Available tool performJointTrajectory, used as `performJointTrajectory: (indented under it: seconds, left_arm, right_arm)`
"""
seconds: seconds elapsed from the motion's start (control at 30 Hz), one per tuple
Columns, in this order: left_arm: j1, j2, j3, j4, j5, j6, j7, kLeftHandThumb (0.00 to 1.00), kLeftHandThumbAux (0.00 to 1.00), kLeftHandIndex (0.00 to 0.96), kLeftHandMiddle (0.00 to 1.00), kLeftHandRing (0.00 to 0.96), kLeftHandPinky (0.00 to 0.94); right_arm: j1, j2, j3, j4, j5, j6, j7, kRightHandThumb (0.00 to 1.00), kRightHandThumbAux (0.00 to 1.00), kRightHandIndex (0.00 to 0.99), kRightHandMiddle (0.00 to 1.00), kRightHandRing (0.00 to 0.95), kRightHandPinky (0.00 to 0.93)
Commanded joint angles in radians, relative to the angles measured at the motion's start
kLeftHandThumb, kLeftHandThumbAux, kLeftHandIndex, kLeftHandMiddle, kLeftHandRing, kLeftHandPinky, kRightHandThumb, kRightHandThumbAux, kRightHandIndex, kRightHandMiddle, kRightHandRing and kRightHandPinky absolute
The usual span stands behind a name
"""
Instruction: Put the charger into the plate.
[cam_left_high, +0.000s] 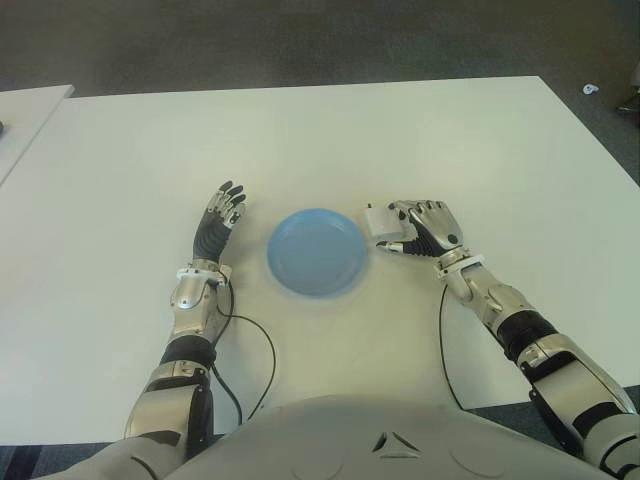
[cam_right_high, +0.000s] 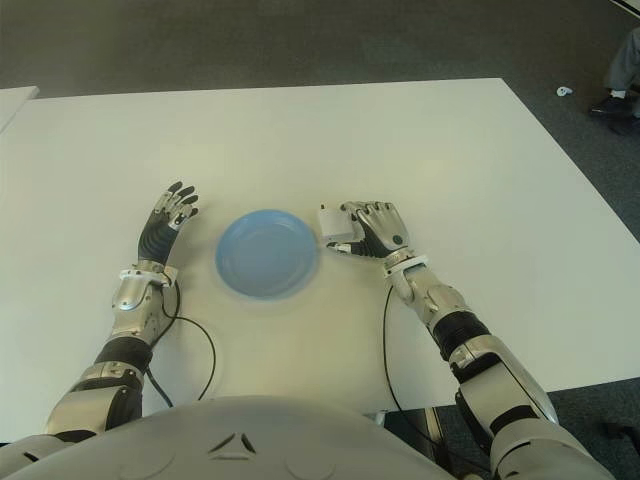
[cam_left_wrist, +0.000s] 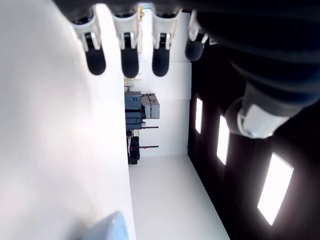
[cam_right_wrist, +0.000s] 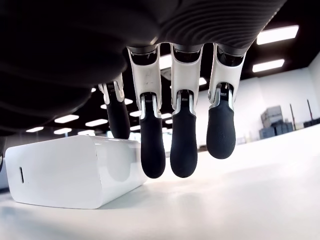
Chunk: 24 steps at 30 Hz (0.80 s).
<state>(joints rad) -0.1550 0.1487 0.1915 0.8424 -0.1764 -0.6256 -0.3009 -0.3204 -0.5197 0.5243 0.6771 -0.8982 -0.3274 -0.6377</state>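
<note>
The white block-shaped charger (cam_left_high: 381, 222) lies on the white table (cam_left_high: 450, 140), just right of the round blue plate (cam_left_high: 317, 251), which holds nothing. My right hand (cam_left_high: 425, 228) is at the charger's right side, palm down. In the right wrist view its fingers (cam_right_wrist: 184, 145) hang arched beside the charger (cam_right_wrist: 70, 170), which rests flat on the table; they and the thumb grip it. My left hand (cam_left_high: 220, 218) shows left of the plate with fingers spread, holding nothing.
A second white table (cam_left_high: 25, 115) edges in at the far left. Dark floor lies beyond the table's far edge. Black cables (cam_left_high: 255, 340) run from both wrists toward my body near the front edge.
</note>
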Motion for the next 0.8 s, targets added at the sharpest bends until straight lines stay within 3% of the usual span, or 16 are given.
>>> performJointTrajectory:
  seconds: [0.03, 0.8]
  left_arm:
    - [0.098, -0.018, 0.0, 0.093, 0.002, 0.063, -0.011, 0.0, 0.499, 0.047, 0.141, 0.141, 0.161]
    - [0.099, -0.018, 0.0, 0.091, -0.001, 0.067, -0.014, 0.0, 0.503, 0.071, 0.153, 0.151, 0.174]
  right_arm:
    - [0.018, -0.017, 0.011, 0.035, -0.005, -0.008, 0.029, 0.413, 0.356, 0.303, 0.51, 0.549, 0.629]
    - [0.009, -0.046, -0.001, 0.003, -0.016, 0.013, 0.033, 0.434, 0.37, 0.257, 0.511, 0.55, 0.633]
